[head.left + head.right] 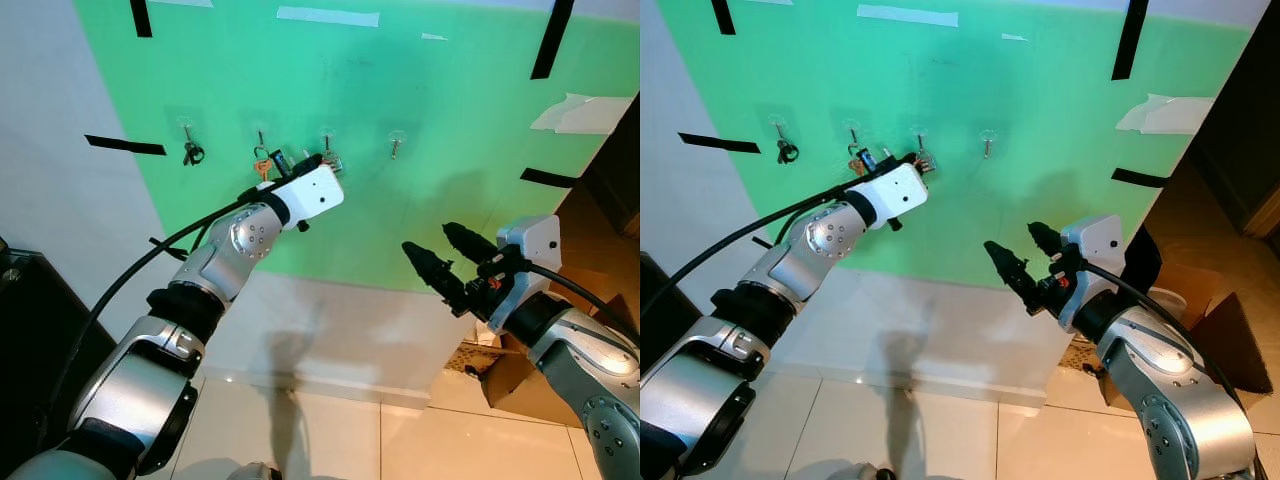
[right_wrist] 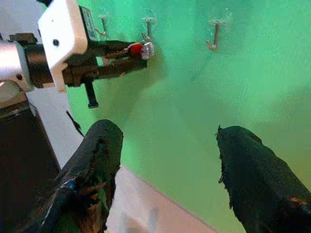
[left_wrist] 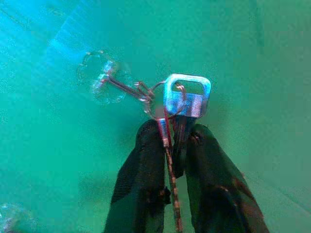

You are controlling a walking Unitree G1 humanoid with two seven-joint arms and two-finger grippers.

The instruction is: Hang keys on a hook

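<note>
The left gripper [image 3: 170, 145] has its fingers pinched on a bunch of keys [image 3: 187, 97], whose ring sits at the tip of a clear adhesive hook [image 3: 104, 82] on the green wall [image 1: 450, 120]. To finish well, it should probably ease the ring fully over the upturned tip before letting go. Neighbouring hooks carry an orange key [image 1: 262, 165] and a dark set [image 1: 192, 153], close enough to snag; another hook [image 1: 396, 145] is bare. The right gripper [image 1: 440, 250] hovers apart, fingers spread wide.
</note>
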